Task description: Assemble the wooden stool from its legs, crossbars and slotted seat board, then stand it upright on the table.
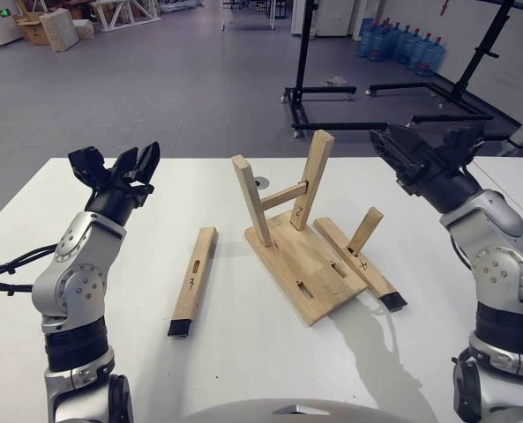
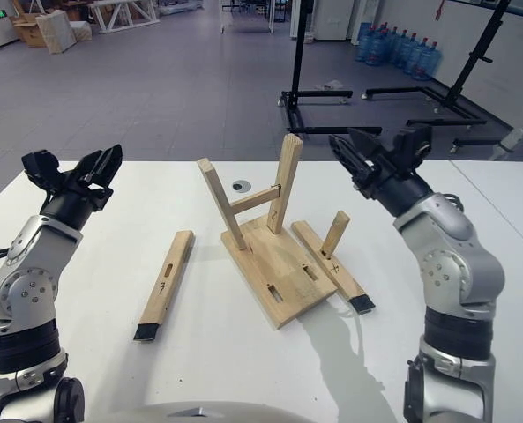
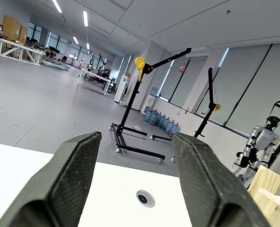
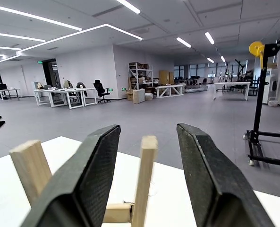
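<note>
A white table (image 1: 243, 379) carries a slotted seat board (image 1: 310, 269) lying flat near its middle, with two legs (image 1: 312, 181) and a crossbar (image 1: 284, 196) standing on it. A loose leg (image 1: 193, 280) lies toward the left edge. A second leg (image 1: 380, 280), with a short crossbar (image 1: 365, 231) sticking up from it, lies just beside the board on the right. A round grommet (image 1: 261, 183) sits near the far edge, and a black cable (image 1: 1, 273) lies at the left edge.

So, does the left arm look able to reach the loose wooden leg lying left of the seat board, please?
Probably yes: the loose slotted wooden leg lies alone on the white table, nothing on it, and the left arm's fingers are open.
</note>
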Tool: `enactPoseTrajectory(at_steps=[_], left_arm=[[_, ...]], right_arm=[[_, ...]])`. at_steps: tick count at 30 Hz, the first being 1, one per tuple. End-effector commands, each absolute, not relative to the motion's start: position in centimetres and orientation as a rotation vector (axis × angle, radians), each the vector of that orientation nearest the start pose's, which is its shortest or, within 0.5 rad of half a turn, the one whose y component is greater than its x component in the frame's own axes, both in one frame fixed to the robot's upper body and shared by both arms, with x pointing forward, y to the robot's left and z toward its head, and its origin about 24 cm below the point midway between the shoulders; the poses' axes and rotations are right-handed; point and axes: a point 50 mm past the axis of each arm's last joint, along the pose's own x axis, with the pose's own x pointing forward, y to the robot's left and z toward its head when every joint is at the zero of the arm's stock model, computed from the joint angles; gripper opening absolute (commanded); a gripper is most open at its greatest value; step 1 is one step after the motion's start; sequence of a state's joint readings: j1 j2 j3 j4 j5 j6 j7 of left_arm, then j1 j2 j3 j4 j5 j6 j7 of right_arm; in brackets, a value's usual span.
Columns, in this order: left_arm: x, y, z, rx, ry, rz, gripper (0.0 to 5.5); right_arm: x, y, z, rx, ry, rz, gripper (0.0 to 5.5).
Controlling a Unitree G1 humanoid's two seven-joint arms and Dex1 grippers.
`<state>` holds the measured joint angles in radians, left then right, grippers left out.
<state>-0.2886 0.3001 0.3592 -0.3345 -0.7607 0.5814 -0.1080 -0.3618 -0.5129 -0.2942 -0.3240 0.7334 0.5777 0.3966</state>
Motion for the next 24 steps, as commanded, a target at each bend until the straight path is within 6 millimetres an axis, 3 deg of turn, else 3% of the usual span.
enactPoseTrajectory(at_steps=[1, 9, 11, 15, 17, 20, 24], left_arm=[[27.8, 21.5, 17.7, -0.379, -0.177, -0.227, 2.73], [27.8, 21.3, 17.6, -0.377, -0.171, -0.232, 2.73], [27.8, 21.3, 17.5, -0.377, -0.168, -0.232, 2.73], [27.7, 21.1, 17.3, -0.379, -0.164, -0.228, 2.73], [27.8, 21.1, 17.3, -0.380, -0.164, -0.228, 2.73], [27.7, 21.1, 17.3, -0.378, -0.166, -0.227, 2.73], [27.8, 21.0, 17.3, -0.376, -0.164, -0.234, 2.73]], right_arm=[[28.4, -20.0, 19.7, 0.107, -0.183, 0.490, 2.20], [30.3, -20.6, 17.6, 0.176, -0.151, 0.427, 2.20], [30.0, -20.4, 15.7, 0.182, -0.088, 0.438, 2.20], [28.5, -20.2, 9.9, 0.168, 0.103, 0.453, 2.20], [28.3, -20.3, 9.3, 0.177, 0.110, 0.450, 2.20], [29.3, -20.4, 13.1, 0.230, -0.022, 0.463, 2.20], [29.3, -19.9, 22.5, 0.280, -0.286, 0.544, 2.20]])
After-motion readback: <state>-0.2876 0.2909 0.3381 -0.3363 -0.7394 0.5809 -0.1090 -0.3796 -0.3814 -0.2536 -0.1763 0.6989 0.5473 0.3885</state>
